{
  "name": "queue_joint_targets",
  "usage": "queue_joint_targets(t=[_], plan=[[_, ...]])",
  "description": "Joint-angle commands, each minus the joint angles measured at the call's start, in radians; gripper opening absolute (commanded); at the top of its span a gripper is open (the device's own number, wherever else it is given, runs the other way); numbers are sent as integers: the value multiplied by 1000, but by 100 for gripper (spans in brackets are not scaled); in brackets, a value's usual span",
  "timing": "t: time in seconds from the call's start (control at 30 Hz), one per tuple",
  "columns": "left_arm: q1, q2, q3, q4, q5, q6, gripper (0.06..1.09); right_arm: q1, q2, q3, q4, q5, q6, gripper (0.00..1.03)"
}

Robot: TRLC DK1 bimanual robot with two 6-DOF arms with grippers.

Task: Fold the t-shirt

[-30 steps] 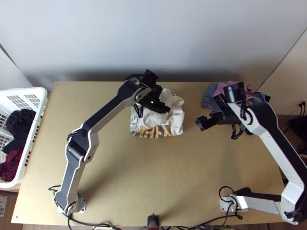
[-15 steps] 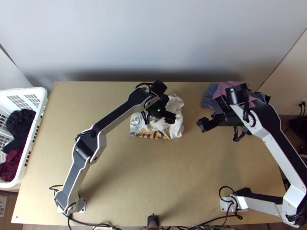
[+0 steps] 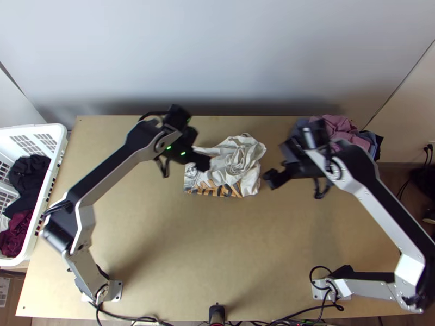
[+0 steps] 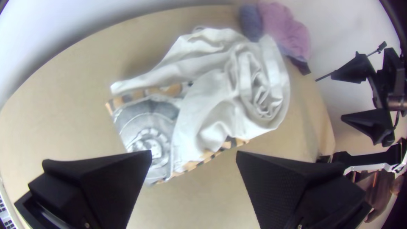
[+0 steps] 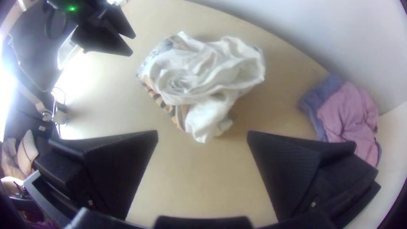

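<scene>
My left gripper (image 3: 202, 162) is above the table at the shirt's left side. My right gripper (image 3: 271, 179) stands just off the shirt's right edge. Between them the white t-shirt (image 3: 231, 160) lies bunched, with its striped, printed part showing along the near edge and at the left. In the left wrist view the left gripper (image 4: 193, 154) is open, the shirt (image 4: 212, 93) beyond its fingers. The right wrist view has the right gripper (image 5: 202, 135) open too, nothing between its fingers and the shirt (image 5: 199, 76) ahead of them.
Pink and blue-grey cloths (image 3: 340, 130) lie piled at the table's back right corner. A white basket (image 3: 41, 217) with dark and maroon clothes stands beyond the left edge. Bare wood (image 3: 217, 244) stretches between the two arm bases.
The left gripper has drawn back leftward from over the shirt, uncovering its bunched middle. The right gripper has shifted slightly left, closer to the shirt.
</scene>
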Motion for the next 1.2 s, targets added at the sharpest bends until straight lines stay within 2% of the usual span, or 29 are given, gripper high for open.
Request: queue_joint_targets(t=[0.0, 0.33, 0.67, 0.83, 1.17], plan=[[89, -160, -294, 74, -52, 19, 103, 170, 184, 128, 66, 2, -11, 98], [99, -191, -389, 125, -107, 11, 103, 282, 461, 287, 247, 2, -11, 98], [99, -163, -382, 134, -123, 9, 103, 228, 633, 266, 323, 3, -8, 98], [97, -150, -368, 135, -123, 13, 103, 154, 624, 160, 326, 2, -6, 98], [79, -73, -265, 126, -123, 14, 103, 75, 428, -56, 326, 2, 18, 98]])
